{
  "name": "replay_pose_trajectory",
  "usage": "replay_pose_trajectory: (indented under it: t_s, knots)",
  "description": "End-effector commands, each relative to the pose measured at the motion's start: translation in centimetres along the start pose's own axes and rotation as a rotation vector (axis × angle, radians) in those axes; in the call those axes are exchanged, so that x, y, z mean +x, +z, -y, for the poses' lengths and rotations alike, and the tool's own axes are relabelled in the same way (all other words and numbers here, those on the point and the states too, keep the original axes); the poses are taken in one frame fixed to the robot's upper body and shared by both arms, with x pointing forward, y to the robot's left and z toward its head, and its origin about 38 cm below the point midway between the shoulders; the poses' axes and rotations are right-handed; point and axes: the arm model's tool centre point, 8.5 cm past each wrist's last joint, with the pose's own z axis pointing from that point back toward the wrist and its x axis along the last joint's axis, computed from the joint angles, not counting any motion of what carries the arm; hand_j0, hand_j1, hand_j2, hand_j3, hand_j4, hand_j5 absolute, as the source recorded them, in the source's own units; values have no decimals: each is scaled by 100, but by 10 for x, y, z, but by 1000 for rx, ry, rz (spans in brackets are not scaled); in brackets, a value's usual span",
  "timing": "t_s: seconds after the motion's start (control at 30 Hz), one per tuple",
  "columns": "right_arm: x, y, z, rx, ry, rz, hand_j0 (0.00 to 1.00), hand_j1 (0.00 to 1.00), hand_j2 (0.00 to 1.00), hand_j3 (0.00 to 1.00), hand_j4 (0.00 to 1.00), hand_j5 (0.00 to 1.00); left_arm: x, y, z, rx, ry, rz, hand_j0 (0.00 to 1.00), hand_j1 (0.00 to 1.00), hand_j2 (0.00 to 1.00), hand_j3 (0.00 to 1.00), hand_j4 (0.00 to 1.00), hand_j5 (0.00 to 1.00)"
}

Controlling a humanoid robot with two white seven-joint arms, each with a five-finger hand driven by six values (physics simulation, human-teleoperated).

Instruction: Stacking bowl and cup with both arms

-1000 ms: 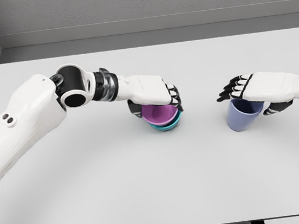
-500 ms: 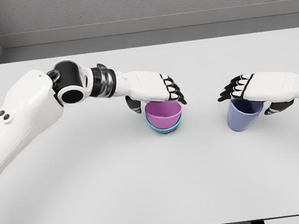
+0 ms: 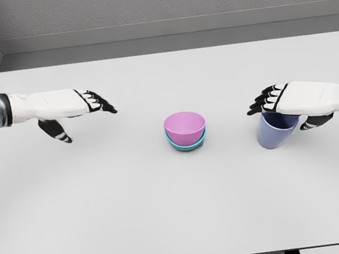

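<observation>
1. Cup stands at the right of the frame on the table, and my right hand lies over its rim, fingers stretched across the top and thumb behind the wall. I cannot tell whether the grip is already closed.
2. Bowls sit at the centre: the pink bowl is nested in the teal bowl, well apart from the cup.
3. My left hand is at the upper left, fingers spread, holding nothing.
4. For this step I judge I must first close thumb and fingers firmly on the cup wall, lift straight up, keep it upright, then lower it centred into the pink bowl.
5. Writing or brand marks: I see none on any object.
</observation>
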Motion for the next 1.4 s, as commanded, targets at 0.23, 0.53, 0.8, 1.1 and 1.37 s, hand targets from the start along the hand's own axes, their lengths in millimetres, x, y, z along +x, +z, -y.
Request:
replay_pose_trajectory:
  t_s: [0.23,0.53,0.8,1.1,1.37]
  knots:
    - [1,-1,-1,6,3,-1,100,100,100,100,100,100,-18,30,-7,72,37,-72,100,100,100,100,100,100]
    - [0,-1,-2,13,11,-9,95,95,95,95,95,95,-16,26,-4,67,38,-67,100,100,100,100,100,100]
    - [0,-1,-2,13,11,-9,94,94,94,94,94,94,-15,24,-2,63,39,-62,100,100,100,100,100,100]
    - [0,-2,-2,15,13,-8,92,92,92,92,92,92,-13,18,-1,60,36,-51,100,100,100,100,100,100]
    - [0,-2,-2,14,12,-7,87,87,87,87,87,87,-12,15,-1,61,37,-46,100,100,100,100,100,100]
